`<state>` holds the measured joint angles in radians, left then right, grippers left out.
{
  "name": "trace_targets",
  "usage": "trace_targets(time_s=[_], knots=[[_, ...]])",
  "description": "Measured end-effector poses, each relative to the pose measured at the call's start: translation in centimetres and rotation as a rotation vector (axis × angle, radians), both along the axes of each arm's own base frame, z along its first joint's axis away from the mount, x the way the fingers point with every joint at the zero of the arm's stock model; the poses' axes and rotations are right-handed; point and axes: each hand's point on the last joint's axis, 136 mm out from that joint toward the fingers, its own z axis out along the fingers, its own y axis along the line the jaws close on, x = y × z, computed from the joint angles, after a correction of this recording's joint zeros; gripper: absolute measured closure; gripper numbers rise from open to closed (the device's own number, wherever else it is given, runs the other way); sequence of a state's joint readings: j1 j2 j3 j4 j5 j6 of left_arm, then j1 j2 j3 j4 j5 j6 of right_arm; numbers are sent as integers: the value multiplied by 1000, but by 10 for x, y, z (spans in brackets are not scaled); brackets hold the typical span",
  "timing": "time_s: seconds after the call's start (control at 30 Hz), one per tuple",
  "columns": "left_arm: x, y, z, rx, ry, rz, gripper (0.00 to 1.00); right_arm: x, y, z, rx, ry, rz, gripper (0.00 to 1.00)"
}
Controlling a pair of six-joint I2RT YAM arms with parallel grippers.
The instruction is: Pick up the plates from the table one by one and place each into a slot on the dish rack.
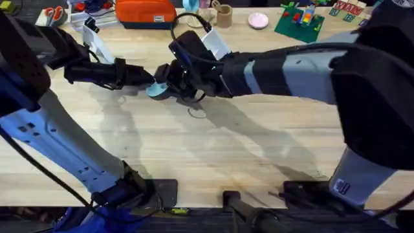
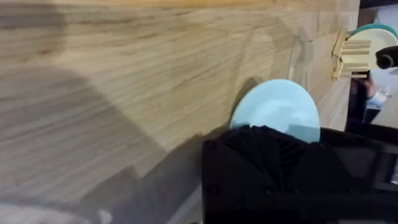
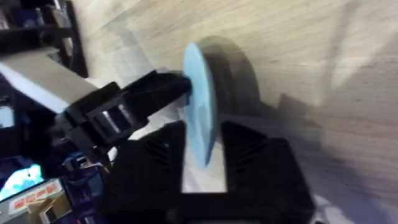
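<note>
A light sky blue plate (image 1: 157, 89) hangs on edge above the table (image 1: 194, 155), between my two grippers. My left gripper (image 1: 146, 78) reaches in from the left and is shut on the plate's rim (image 3: 200, 106). From the right, my right gripper (image 3: 202, 158) straddles the same plate, open, with a finger (image 3: 249, 155) on each side of it. In the left wrist view the plate (image 2: 277, 107) shows beyond the black fingers (image 2: 267, 168). The dish rack (image 2: 354, 55) stands farther off with a cream plate (image 2: 373, 42) and a teal plate (image 2: 373, 27) upright in it.
Along the table's back edge stand an orange case (image 1: 145, 13), a tan cup (image 1: 224, 15), a pink dish (image 1: 258, 21) and a green toy-brick plate (image 1: 299, 22). White sheets (image 1: 97, 40) lie at the back left. Bare wood stretches toward the front.
</note>
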<state>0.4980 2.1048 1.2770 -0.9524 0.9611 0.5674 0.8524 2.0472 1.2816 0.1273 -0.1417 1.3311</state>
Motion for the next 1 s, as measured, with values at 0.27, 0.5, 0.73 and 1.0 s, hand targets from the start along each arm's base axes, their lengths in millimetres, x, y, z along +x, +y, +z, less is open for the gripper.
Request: trace_targets(time_s=[0.27,0.5,0.73,1.0], knots=[[1,2,1,-1,-5,6,961,2,4,0,10,0,1,968],[1,2,1,-2,-2,8,961,2,4,0,10,-1,1,973],[1,2,1,-6,7,14,961,2,4,0,1,-18,17,971],[-4,-1,3,-19,39,10,961,11,-6,5,-30,-79,66,971]])
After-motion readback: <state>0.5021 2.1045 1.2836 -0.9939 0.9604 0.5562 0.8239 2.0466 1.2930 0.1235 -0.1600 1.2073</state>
